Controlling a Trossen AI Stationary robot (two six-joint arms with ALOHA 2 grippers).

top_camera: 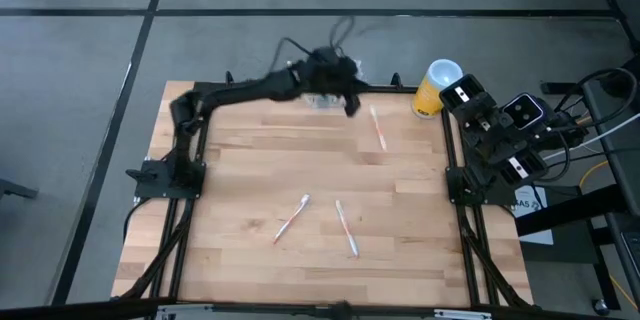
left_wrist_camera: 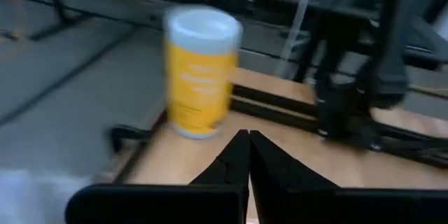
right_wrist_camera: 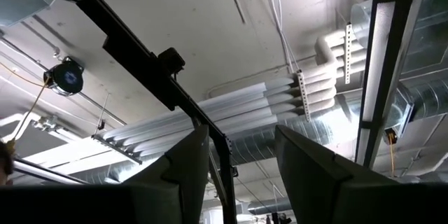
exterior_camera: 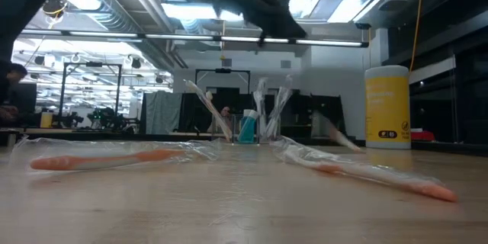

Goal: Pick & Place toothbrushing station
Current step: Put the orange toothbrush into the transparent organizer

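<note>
While the left arm is stretched across the far edge of the table, the left gripper [top_camera: 350,103] is seen at about twelve o'clock of the tabletop, and its two dark fingers [left_wrist_camera: 238,159] are pressed together tip to tip in the left wrist view, with nothing visibly caught between them. Just beside that gripper, toward nine o'clock from it, the toothbrushing station [top_camera: 322,101] is found on the table's far edge; in the low view it is shown as a small see-through holder [exterior_camera: 252,128] standing upright on the wood, with several pale wrapped sticks and a teal item in it. Whether the station is touched by the gripper cannot be told. A wrapped toothbrush [top_camera: 378,128] is laid at five o'clock from the gripper, near it. Two more wrapped toothbrushes are laid well apart from it toward six o'clock, one [top_camera: 291,218] slanted and one [top_camera: 346,228] just to its right. A yellow cylinder with a white top [top_camera: 438,86] is stood at the table's two o'clock corner, and it is faced by the left wrist camera [left_wrist_camera: 200,71]. The right gripper [top_camera: 462,93] is held beside that corner, off the table's right edge, with its fingers [right_wrist_camera: 187,161] partly open and pointed up at the ceiling, empty.
</note>
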